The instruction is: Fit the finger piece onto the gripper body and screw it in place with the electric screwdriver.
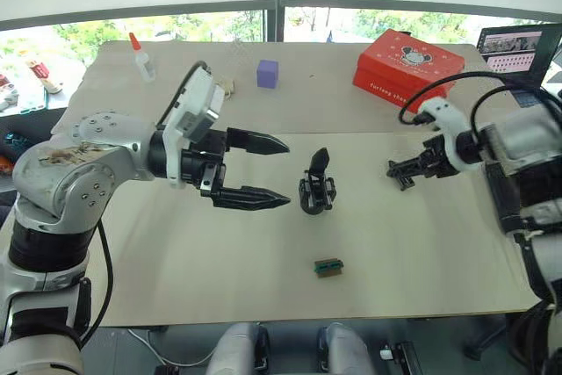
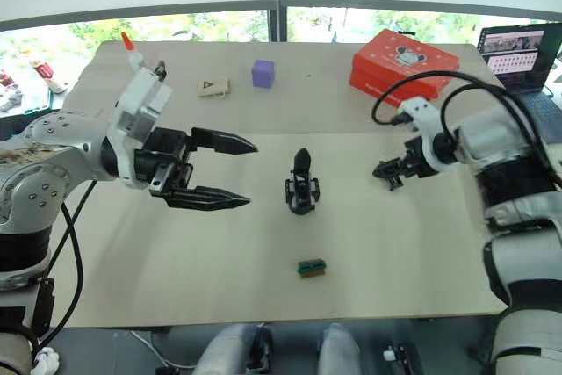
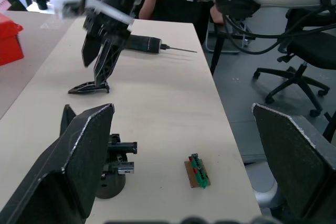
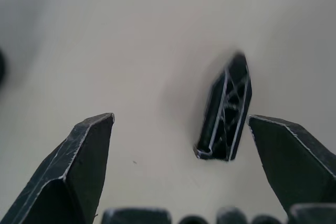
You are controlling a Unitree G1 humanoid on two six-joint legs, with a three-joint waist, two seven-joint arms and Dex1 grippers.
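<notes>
Step in hand, as I judge it: pick-up of the finger piece, first of the task; nothing fitted or screwed yet.

Table (image 1: 176, 278): pale sheet-covered top; all task parts lie on it.

Left gripper (image 1: 283, 173): hovers above the table on the robot's left, fingers spread wide, nothing between them; aimed toward the gripper body.

Right gripper (image 1: 397, 173): low over the table on the robot's right; in the right wrist view its two fingers stand wide apart with the finger piece (image 4: 226, 109) lying flat between them, nearer one finger, not yet touched.

Electric screwdriver (image 3: 146, 43): lies on its side near the table edge, behind the right gripper in the left wrist view; thick black handle, thin bit pointing along the table; untouched.

Gripper body (image 1: 317, 185): stands upright mid-table between the two arms; round base, linkages, one pointed finger rising from it.

Finger piece, look: small black wedge, ribbed inside, tapering to a point.

Green-and-brown block (image 1: 329, 267): nearer the robot, apart from the rest.

Next move calls for: lowering to the wedge, centring it, closing on its long sides; thin flat part, likely to slip or pivot.
</notes>
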